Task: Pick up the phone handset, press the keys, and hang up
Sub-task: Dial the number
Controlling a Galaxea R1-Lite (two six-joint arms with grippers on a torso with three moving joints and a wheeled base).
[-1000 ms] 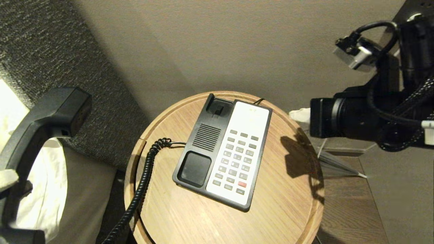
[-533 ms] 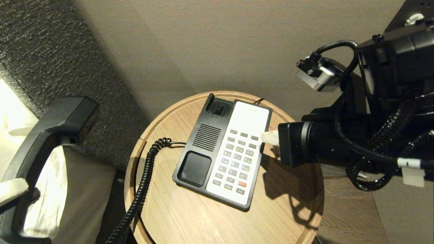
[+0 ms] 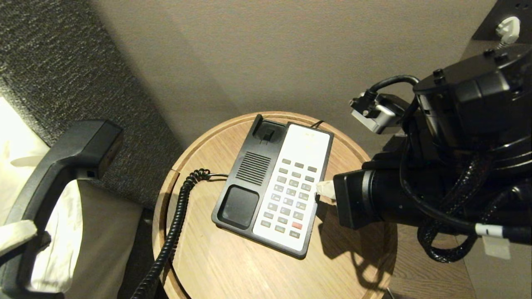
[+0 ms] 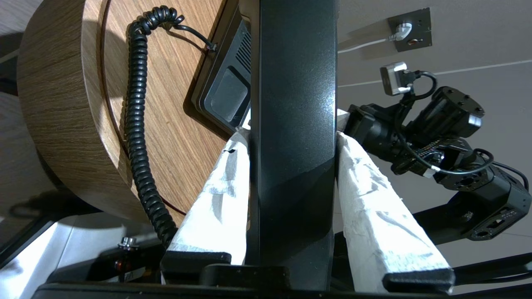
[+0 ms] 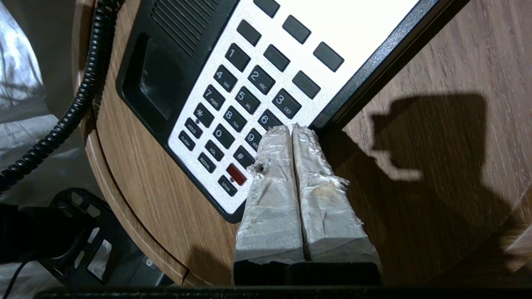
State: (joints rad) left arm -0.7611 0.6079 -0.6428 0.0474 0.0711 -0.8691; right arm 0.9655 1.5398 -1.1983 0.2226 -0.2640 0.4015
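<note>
The phone handset is already off its cradle: I hold it out past the left edge of the round wooden counter, well apart from the phone base, with my left tool clamped on its middle, a taped finger pressed to each side of the black shaft. Its coiled cord trails down over the counter's rim. So the lift is done, by my judgement.

The keys are what I am on now. My right tool has its two wrapped fingers shut flat together, holding nothing (a single blunt poker, in effect), with the tips at the right-hand edge of the white faceplate, beside the 6 and 9 keys. Whether they are pressing a key or only hovering just over it, I cannot tell.

Left to do, as I read it: finish the key presses, then set the handset into the empty cradle.
</note>
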